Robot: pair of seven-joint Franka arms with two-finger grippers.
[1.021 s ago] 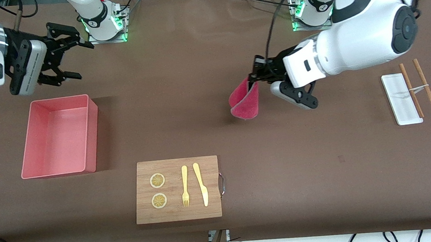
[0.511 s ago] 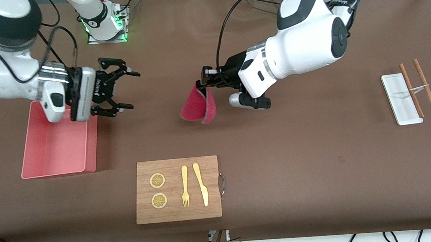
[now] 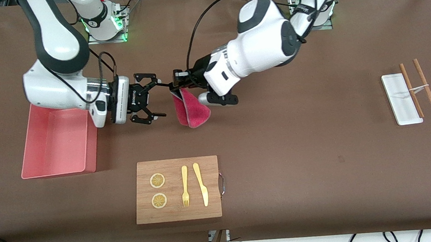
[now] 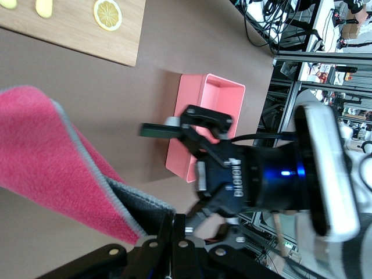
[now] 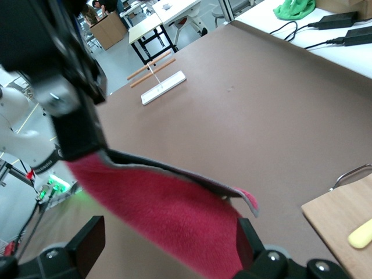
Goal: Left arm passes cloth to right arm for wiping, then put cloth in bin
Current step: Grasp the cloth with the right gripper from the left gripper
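My left gripper point(image 3: 176, 84) is shut on the top edge of a red cloth with a grey border point(image 3: 192, 112), which hangs folded above the table. In the left wrist view the jaws point(image 4: 178, 224) pinch the cloth's point(image 4: 52, 174) grey edge. My right gripper point(image 3: 160, 98) is open and empty, level with the cloth, its fingertips just short of it. In the right wrist view the cloth point(image 5: 174, 215) fills the space ahead of the open fingers point(image 5: 88, 238), hanging from the left gripper point(image 5: 78, 116). The pink bin point(image 3: 91, 141) stands under the right arm's wrist, toward the right arm's end.
A wooden cutting board point(image 3: 178, 214) with two lemon slices, a yellow fork and a knife lies nearer the front camera than the grippers. A small white tray point(image 3: 401, 99) and two chopsticks point(image 3: 426, 86) lie at the left arm's end.
The left arm has carried the cloth toward the right arm's end. The right gripper has moved from behind the bin to meet it, staying open. The two now nearly touch.
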